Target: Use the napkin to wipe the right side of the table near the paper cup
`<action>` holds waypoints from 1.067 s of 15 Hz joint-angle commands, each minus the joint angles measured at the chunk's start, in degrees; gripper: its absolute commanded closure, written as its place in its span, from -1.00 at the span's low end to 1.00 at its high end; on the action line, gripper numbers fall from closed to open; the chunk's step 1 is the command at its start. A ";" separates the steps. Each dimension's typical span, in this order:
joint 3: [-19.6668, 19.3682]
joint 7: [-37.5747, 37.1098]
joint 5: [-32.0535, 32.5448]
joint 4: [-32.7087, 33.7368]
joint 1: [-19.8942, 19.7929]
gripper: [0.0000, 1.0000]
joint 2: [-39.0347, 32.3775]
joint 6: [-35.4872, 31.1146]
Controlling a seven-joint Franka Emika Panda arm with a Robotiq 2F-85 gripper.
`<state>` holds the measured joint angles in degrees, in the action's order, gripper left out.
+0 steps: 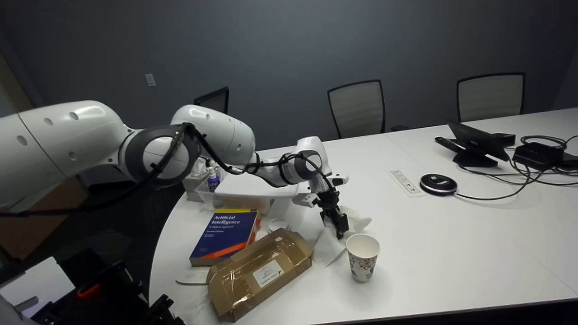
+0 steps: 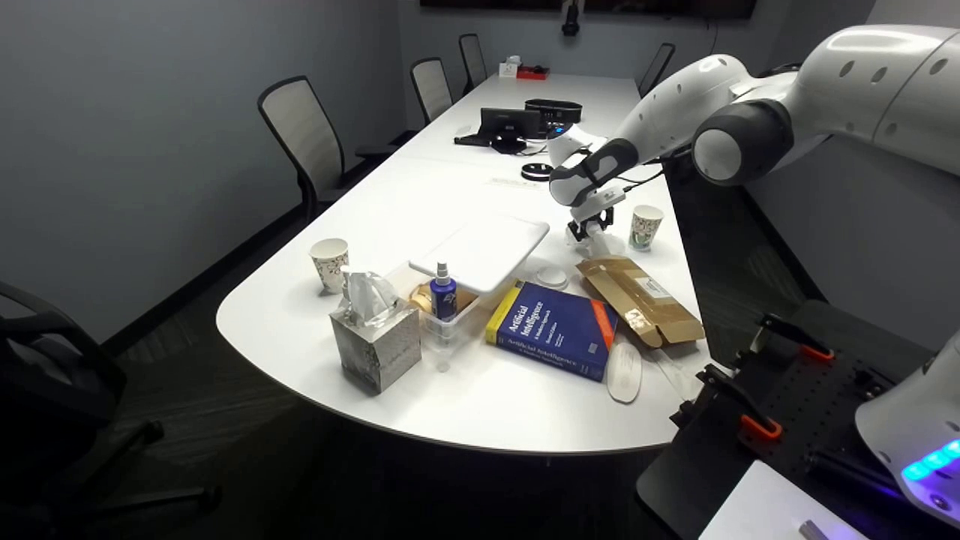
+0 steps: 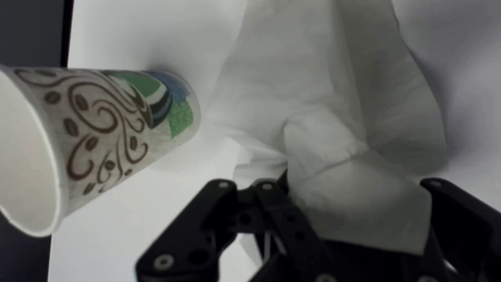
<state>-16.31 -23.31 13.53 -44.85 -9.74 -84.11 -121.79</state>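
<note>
The white crumpled napkin (image 1: 328,246) lies spread on the white table (image 1: 451,243) and also shows in an exterior view (image 2: 609,244). My gripper (image 1: 338,228) points down at the table with the napkin bunched between its fingers. In the wrist view the napkin (image 3: 301,78) comes up between the jaws and hides the fingertips; the gripper looks shut on it. The patterned paper cup (image 1: 363,262) stands upright close beside the napkin, apart from the gripper. It shows in the wrist view (image 3: 113,129) on the left and in an exterior view (image 2: 645,227).
An open brown cardboard box (image 1: 262,275) lies close to the napkin. A blue book (image 1: 228,234), a plastic bin (image 2: 450,322) with a white lid (image 2: 487,251), a tissue box (image 2: 379,345) and another paper cup (image 2: 330,266) stand nearby. A black puck (image 1: 438,184) lies farther along.
</note>
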 commanded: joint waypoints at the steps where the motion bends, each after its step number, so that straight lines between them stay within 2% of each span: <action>1: 0.44 -3.29 -0.44 -1.20 -0.52 0.94 -0.05 -7.14; 9: 8.07 0.03 -10.83 -1.77 -4.23 0.94 -0.79 -24.88; 13: 16.75 8.92 -18.08 -1.66 -7.07 0.94 -0.83 -31.35; 16: 23.23 18.94 -22.16 -1.32 -9.33 0.94 -0.83 -30.03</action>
<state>1.74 -12.53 -5.00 -46.28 -17.08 -84.94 -152.05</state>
